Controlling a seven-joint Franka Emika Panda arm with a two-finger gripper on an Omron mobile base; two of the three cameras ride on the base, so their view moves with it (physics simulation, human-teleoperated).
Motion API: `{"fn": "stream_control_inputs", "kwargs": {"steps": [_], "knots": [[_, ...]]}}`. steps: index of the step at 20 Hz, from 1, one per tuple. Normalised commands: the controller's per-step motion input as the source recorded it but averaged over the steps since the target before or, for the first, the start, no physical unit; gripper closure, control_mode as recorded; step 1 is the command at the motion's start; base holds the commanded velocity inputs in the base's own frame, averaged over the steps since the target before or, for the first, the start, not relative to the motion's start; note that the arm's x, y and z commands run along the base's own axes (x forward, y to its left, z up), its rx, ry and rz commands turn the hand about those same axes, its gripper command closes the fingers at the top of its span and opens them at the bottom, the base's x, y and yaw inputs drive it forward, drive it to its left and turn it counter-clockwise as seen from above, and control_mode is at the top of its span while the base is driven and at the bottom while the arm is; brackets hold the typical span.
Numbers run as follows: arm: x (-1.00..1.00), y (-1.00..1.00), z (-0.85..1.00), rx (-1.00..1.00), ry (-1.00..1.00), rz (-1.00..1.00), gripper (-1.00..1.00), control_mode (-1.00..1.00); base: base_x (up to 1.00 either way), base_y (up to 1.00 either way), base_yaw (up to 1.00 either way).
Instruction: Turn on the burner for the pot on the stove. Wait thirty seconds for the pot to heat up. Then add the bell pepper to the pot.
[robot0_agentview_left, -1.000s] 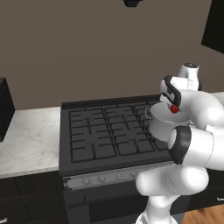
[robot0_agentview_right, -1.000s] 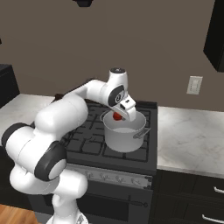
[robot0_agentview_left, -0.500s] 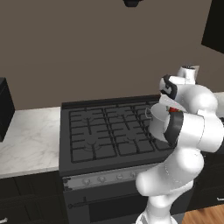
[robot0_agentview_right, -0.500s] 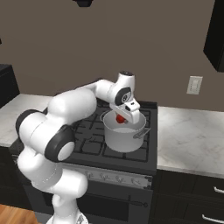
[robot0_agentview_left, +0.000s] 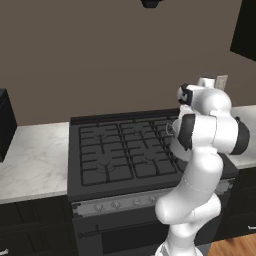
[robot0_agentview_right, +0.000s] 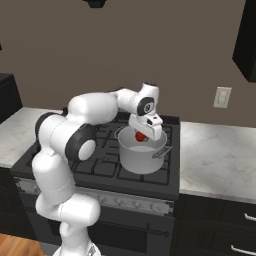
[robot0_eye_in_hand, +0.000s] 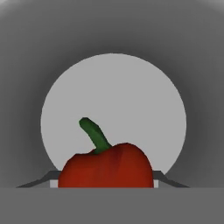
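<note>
Fingers (robot0_agentview_right: 142, 134) grip the bell pepper (robot0_agentview_right: 140, 136), now carried from the 9 o'clock rim to above the pot (robot0_agentview_right: 142, 157) centre; release should finish the task.

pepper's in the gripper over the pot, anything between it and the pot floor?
Nothing visible. In the hand view the bell pepper hangs directly over the bare, pale floor of the pot, with no lid and no other contents. From the right base view the gripper holds it just above the pot's open rim on the stove.
</note>
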Motion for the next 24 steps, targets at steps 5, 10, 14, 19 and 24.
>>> {"fn": "stream_control_inputs", "kwargs": {"steps": [5,10,14,19,24], "knots": [[0.15,-0.22,-0.35,0.04,0.09,0.0,1.0,-1.0,0.0,0.0,0.0],[0.1,-0.13,-0.3,0.03,0.04,0.0,1.0,-1.0,0.0,0.0,0.0],[0.13,-0.02,-0.2,0.02,0.03,0.0,1.0,-1.0,0.0,0.0,0.0],[0.06,0.0,-0.16,0.0,0.02,0.0,-1.0,-1.0,0.0,0.0,0.0],[-0.05,0.0,-0.02,0.0,0.0,0.0,-1.0,-1.0,0.0,0.0,0.0]]}}
